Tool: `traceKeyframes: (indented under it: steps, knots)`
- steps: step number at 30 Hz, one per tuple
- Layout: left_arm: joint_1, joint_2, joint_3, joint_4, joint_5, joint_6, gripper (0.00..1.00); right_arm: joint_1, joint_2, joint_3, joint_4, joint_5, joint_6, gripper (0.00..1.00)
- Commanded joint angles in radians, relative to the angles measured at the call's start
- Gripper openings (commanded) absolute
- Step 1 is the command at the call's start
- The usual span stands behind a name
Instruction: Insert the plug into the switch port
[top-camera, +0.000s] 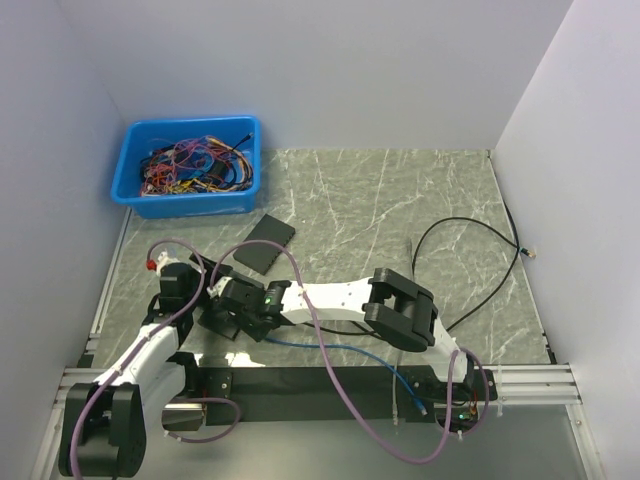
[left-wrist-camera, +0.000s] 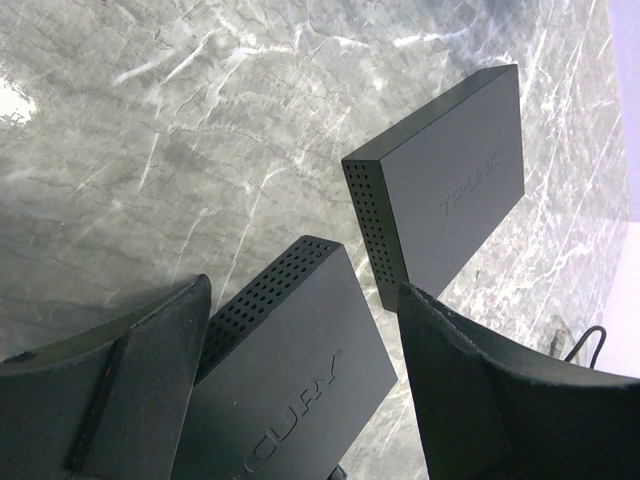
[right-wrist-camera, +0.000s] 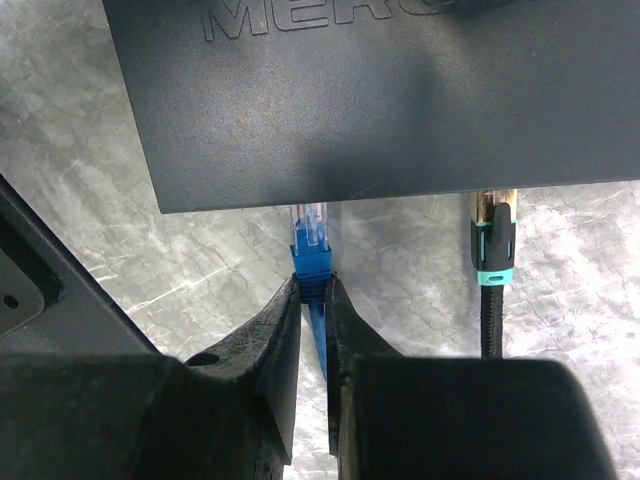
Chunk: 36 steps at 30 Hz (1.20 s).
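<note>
The black switch (left-wrist-camera: 290, 370) lies flat on the table between the fingers of my left gripper (left-wrist-camera: 305, 285), which press its two sides. In the right wrist view the switch (right-wrist-camera: 380, 100) fills the top. My right gripper (right-wrist-camera: 313, 290) is shut on the blue plug (right-wrist-camera: 312, 245). The plug's clear tip reaches just under the switch's near edge, at the port face. A black cable with a teal-banded plug (right-wrist-camera: 493, 250) sits at the same edge further right. In the top view both grippers meet over the switch (top-camera: 222, 318) at the near left.
A second black box (left-wrist-camera: 450, 180) lies just beyond the switch, also in the top view (top-camera: 264, 243). A blue bin (top-camera: 188, 165) of tangled wires stands at the back left. A black cable (top-camera: 470, 235) loops at the right. The blue cable (top-camera: 330, 348) trails towards the arm bases.
</note>
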Motion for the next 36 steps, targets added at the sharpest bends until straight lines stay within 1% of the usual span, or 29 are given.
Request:
traceKeyframes:
  steps: [1, 8, 11, 15, 21, 29, 31, 36]
  knots:
    - [-0.009, -0.01, -0.037, -0.049, 0.103, -0.042, 0.81, -0.008, -0.079, 0.027, 0.194, 0.058, 0.017, 0.0]
    - [-0.009, -0.064, -0.069, -0.039, 0.197, -0.105, 0.81, -0.011, -0.154, -0.065, 0.279, 0.113, 0.041, 0.0]
    - [-0.009, -0.114, -0.076, -0.073, 0.203, -0.122, 0.81, -0.014, -0.186, -0.105, 0.303, 0.12, 0.047, 0.0]
    - [-0.009, -0.195, -0.094, -0.11, 0.203, -0.143, 0.81, -0.017, -0.191, -0.111, 0.305, 0.113, 0.046, 0.0]
    - [-0.009, -0.239, -0.115, -0.124, 0.214, -0.154, 0.81, -0.018, -0.178, -0.131, 0.325, 0.101, 0.051, 0.0]
    - [-0.009, -0.202, -0.139, -0.124, 0.183, -0.129, 0.81, -0.018, -0.163, -0.157, 0.363, 0.1, 0.054, 0.0]
    - [-0.009, -0.187, -0.126, -0.161, 0.166, -0.109, 0.81, -0.017, -0.154, -0.162, 0.368, 0.107, 0.057, 0.0]
    - [-0.009, -0.156, -0.129, -0.168, 0.152, -0.092, 0.81, -0.018, -0.145, -0.177, 0.386, 0.116, 0.061, 0.0]
